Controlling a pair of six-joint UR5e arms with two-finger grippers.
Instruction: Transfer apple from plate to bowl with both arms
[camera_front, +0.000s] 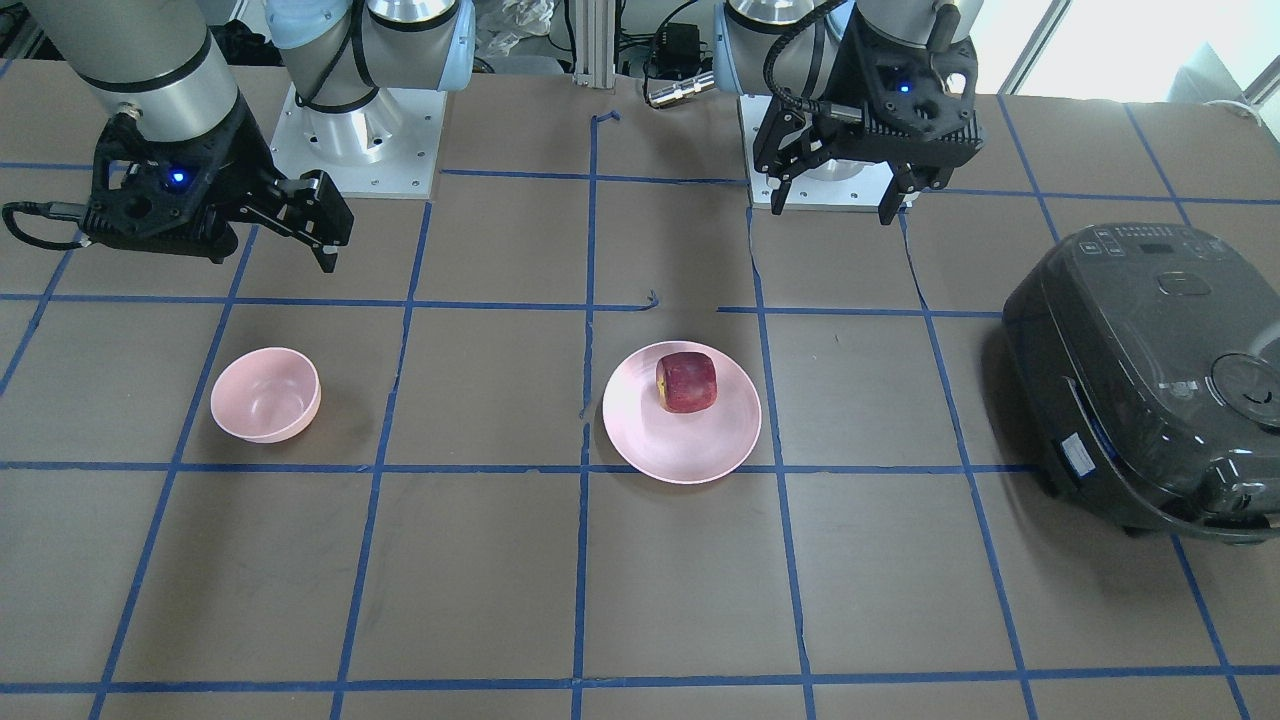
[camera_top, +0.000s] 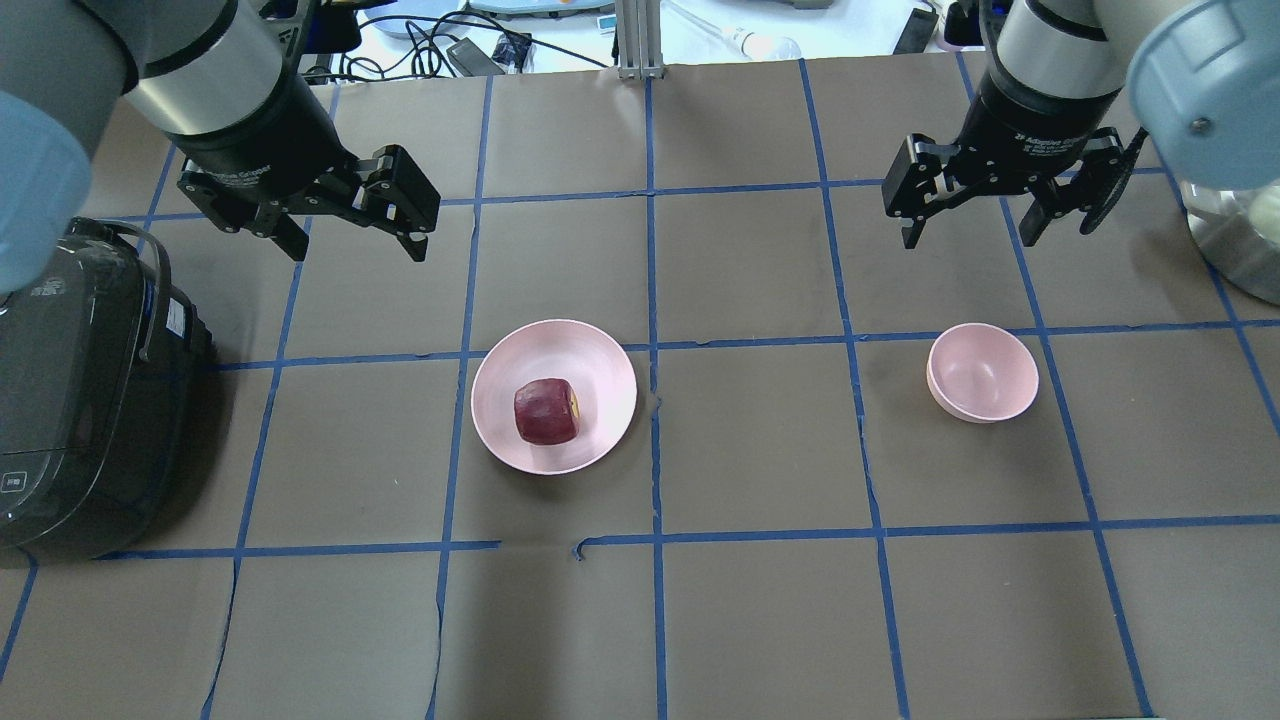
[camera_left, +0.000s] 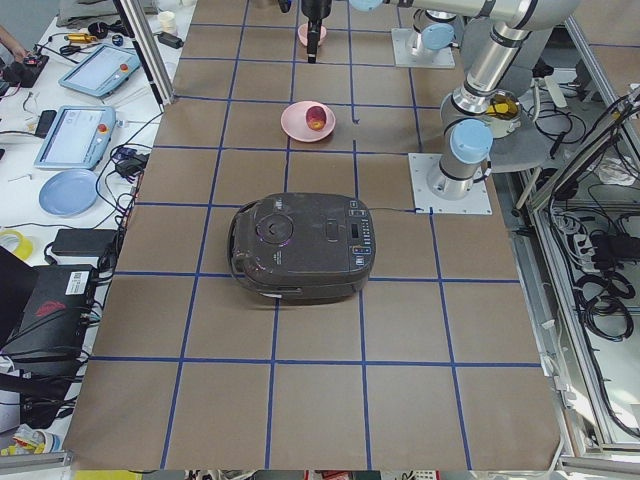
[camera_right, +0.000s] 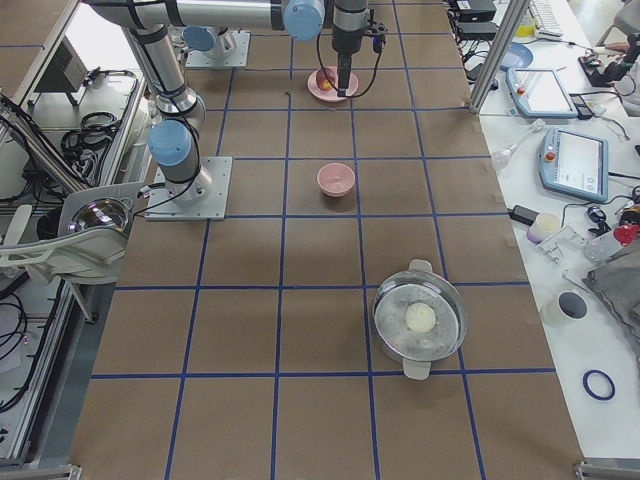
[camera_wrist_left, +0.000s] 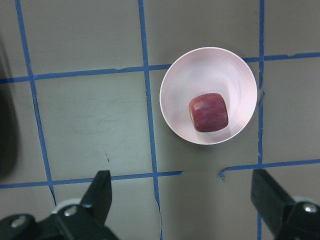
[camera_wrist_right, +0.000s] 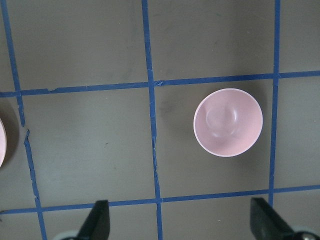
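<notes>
**Apple on the plate, both claws spread wide above the bench**

The apple (camera_top: 546, 411) lies on the plate (camera_top: 590, 360), a little off centre and well inside the rim, with bare pink showing all round it. The bowl (camera_top: 982, 372) stands upright, mouth up, well apart from the plate, with a full square of brown bench (camera_top: 760, 600) and its blue tape lines between them.

The left claw (camera_top: 357, 250) hangs above the bench near the plate. Its jaws are spread wide and hold nothing, and it touches neither plate nor apple. The right claw (camera_top: 968, 238) hangs near the bowl in the same way, released and clear of the rim.

A dark rice cooker (camera_top: 80, 400) sits at the bench's end on the left arm's side, well apart from the plate. On the right arm's side, beyond the bowl, stands a lidded metal pot (camera_right: 419, 318).
</notes>
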